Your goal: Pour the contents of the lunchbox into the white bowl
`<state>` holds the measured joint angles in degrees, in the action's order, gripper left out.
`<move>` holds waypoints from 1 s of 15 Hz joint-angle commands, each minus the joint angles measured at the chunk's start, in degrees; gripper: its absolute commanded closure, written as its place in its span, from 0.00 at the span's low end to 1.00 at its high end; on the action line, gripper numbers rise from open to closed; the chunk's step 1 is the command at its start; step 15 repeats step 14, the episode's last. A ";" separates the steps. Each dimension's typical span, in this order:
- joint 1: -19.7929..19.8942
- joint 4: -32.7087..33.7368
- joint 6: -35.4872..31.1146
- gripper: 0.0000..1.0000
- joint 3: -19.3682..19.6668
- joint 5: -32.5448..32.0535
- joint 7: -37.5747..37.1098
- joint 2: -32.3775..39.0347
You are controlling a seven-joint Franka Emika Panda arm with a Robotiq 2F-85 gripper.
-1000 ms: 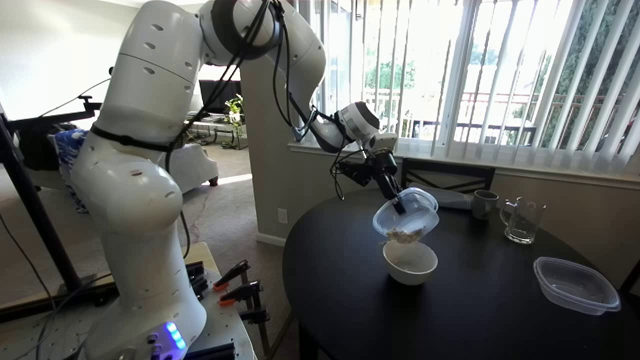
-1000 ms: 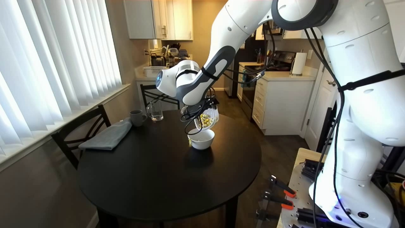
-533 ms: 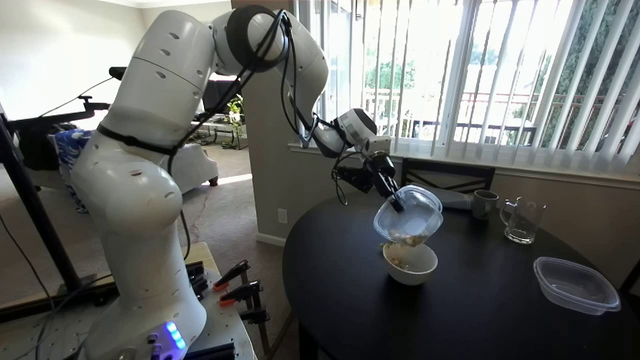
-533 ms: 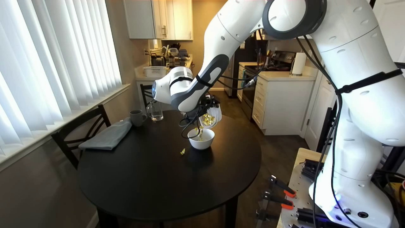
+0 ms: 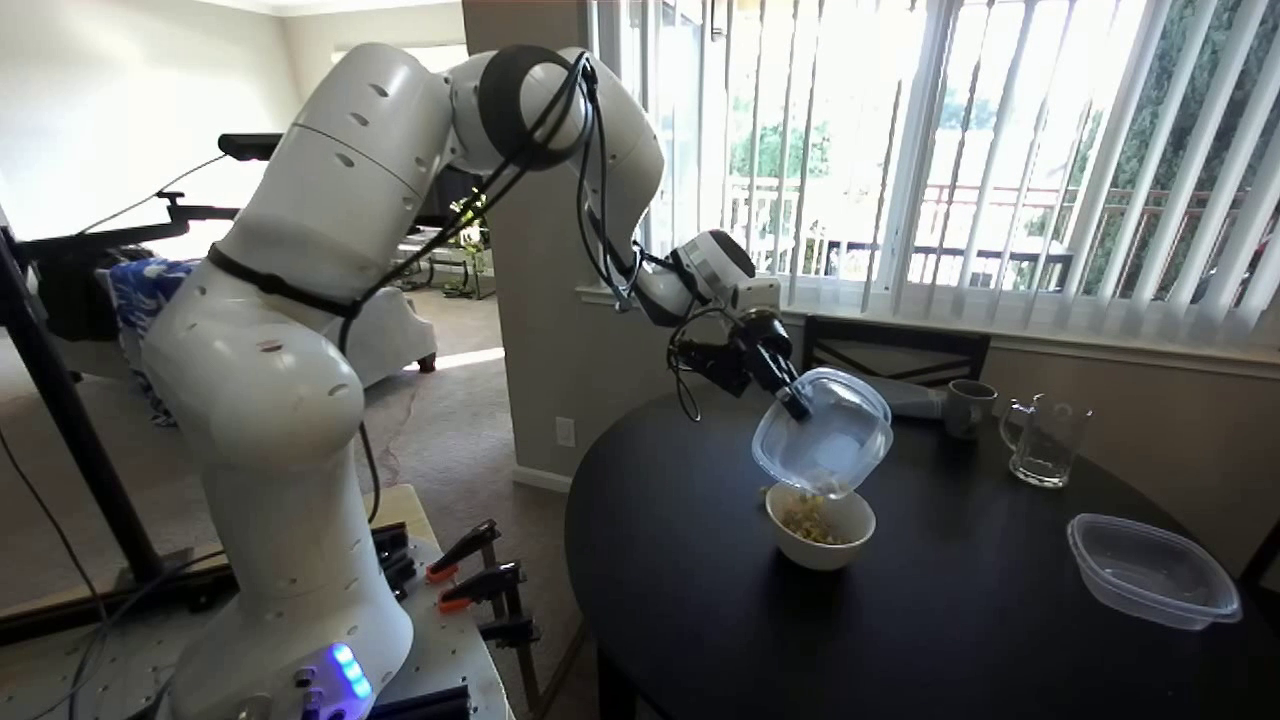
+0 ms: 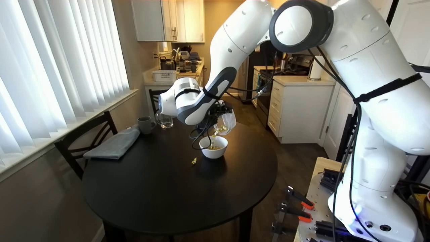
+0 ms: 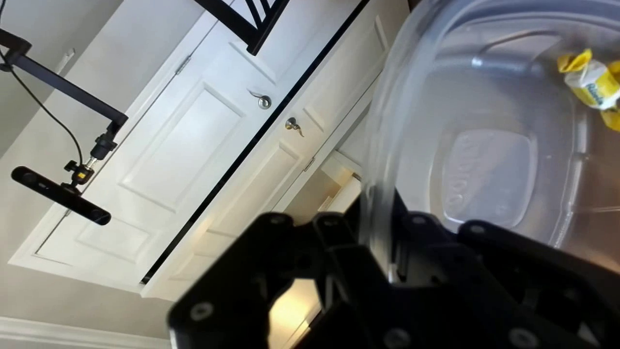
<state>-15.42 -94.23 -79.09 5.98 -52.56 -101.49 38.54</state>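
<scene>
While the lunchbox (image 5: 835, 437) hangs tilted, clear, squarish, round-cornered

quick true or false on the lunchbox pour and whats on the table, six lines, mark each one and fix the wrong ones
1. The gripper pinches a side wall of the lunchbox. True.
2. The lunchbox is held level. False: it is tilted over the white bowl.
3. Yellowish pieces lie in the white bowl. True.
4. A stray yellowish bit lies on the table, outside the white bowl. True.
5. No candy shows in the lunchbox. False: the wrist view shows at least one wrapped candy in it.
6. The gray mug lies on its side. False: the gray mug stands upright.
</scene>
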 commanded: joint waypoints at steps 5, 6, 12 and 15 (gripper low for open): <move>1.25 4.22 6.72 0.97 -1.34 -3.94 -3.30 4.25; 1.37 4.43 6.73 0.97 -1.45 -4.20 -4.09 4.48; 1.91 4.88 4.44 0.97 -2.14 -6.06 -8.46 4.55; 2.09 4.90 3.95 0.97 -2.46 -6.37 -9.74 4.16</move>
